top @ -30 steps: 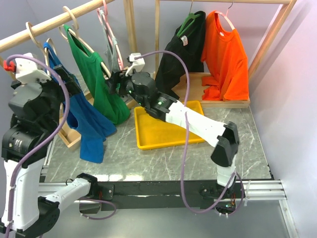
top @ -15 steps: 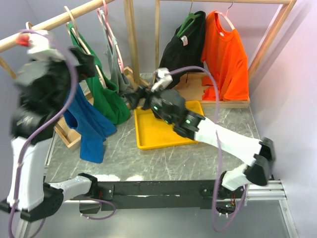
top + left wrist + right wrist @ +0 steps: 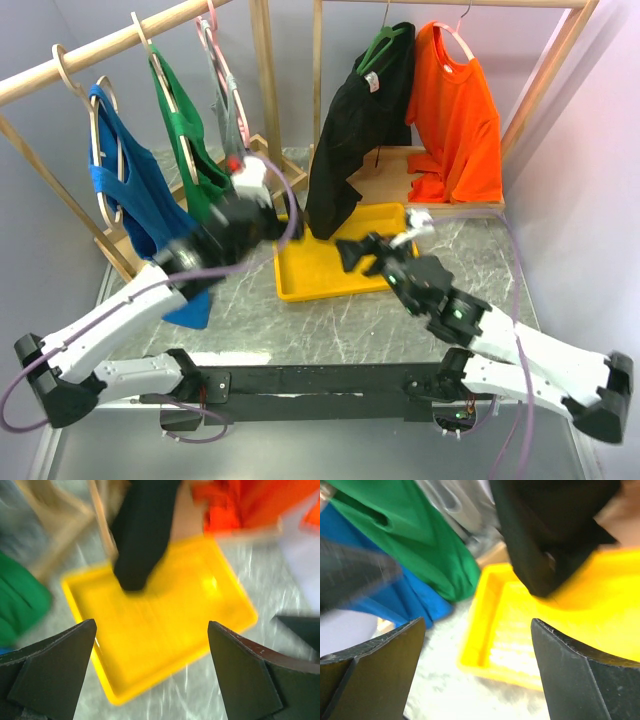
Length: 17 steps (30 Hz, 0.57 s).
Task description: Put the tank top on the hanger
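The royal-blue tank top hangs on the pale wooden hanger, whose hook sits over the wooden rail at the far left. No gripper touches it. Its lower part shows in the right wrist view. My left gripper is open and empty, held high near the left edge of the yellow tray; its view looks down on the tray. My right gripper is open and empty over the tray's front right, and its view faces the tray and the hanging clothes.
A yellow tray lies mid-table. A dark green tank top and a grey top on a pink hanger hang beside the blue one. A black shirt and an orange shirt hang on the right rack.
Both arms have come down from the rail toward the tray, but are still high above the table. The left arm has left the blue tank top, which now hangs free on the rail.
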Motion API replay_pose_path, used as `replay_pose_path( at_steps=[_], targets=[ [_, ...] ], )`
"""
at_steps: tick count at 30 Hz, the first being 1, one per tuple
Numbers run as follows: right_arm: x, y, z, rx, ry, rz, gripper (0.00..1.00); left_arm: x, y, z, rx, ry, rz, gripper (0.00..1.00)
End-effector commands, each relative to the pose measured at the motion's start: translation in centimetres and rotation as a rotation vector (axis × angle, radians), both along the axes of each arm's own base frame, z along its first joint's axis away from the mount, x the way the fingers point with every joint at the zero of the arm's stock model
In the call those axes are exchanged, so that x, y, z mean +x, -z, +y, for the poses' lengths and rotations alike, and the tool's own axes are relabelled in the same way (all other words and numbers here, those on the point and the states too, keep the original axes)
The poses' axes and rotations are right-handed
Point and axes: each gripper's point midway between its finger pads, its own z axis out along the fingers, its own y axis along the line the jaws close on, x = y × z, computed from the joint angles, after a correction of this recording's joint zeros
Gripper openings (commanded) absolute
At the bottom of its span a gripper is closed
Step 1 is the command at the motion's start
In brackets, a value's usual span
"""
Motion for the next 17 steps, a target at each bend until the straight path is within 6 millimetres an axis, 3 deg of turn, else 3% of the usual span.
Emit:
replay_pose_path(
  at_steps=[1,3,4,7,11,17],
  targets=[
    [-1.1,3.7,-3.8,0.06,0.102,0.087,0.95,-2.2,5.6,-1.5,-0.134,0.001,0.031,1.0],
    [-1.8,4.9,-4.9,0.063,0.117,0.114,0.97,-3.3,6.9,-2.0,-0.19,0.039,0.047,0.99],
    [-1.9,6.2,-5.4,0.048,0.133,0.132,1.0,-3.9,8.9,-1.9,-0.202,0.036,0.09,1.0],
    [-2.3,8.0,-6.8,0.069,0.174,0.149,1.0,-4.8,10.6,-1.8,-0.237,0.029,0.139,0.99],
    [-2.5,9.1,-7.6,0.109,0.194,0.15,1.0,-4.9,11.3,-1.1,-0.237,0.004,0.142,1.0],
    [-2.3,9.9,-8.8,0.13,0.268,0.174,1.0,-5.2,10.4,-1.8,-0.239,0.046,0.137,1.0]
  ],
)
